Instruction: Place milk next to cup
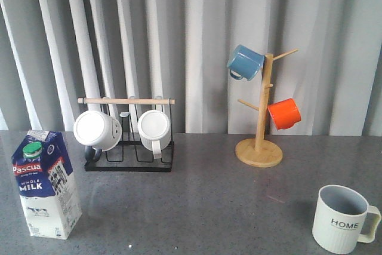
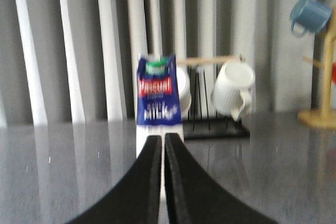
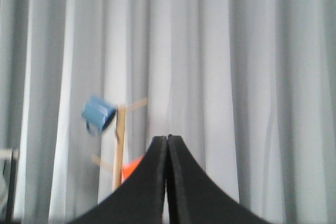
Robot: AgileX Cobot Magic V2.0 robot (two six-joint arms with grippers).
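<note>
The milk (image 1: pixel 46 184) stands upright at the front-left corner of the bench (image 1: pixel 209 201), green cap up, red band and "MILK" facing fwd; nothing touching it; the cup (image 1: pixel 342 219) sits at the front-right corner, upright, handle pointing to the right edge, "HOME" facing fwd; the two are well apart, at opposite ends of the front edge.

Neither arm shows in the front view. In the left wrist view the left gripper (image 2: pixel 160 153) has its fingers narrow, only a thin slit between them, holding nothing; the carton (image 2: pixel 158 95) appears straight beyond the tips, blurred, not touched. In the right wrist view the right gripper (image 3: pixel 167 153) has its fingers pressed together, nothing held; it faces the curtain (image 3: pixel 236 77), w/ the mug tree (image 3: pixel 119 150) off to one side.

Toward the back edge, left of centre: a black wire rack (image 1: pixel 129 150) w/ a wooden bar on top, carrying two white mugs (image 1: pixel 98 131) on their sides; right of centre at the back: the wooden mug tree (image 1: pixel 260 129), w/ a blue mug (image 1: pixel 245 62) hung high and an orange mug (image 1: pixel 284 113) lower.
</note>
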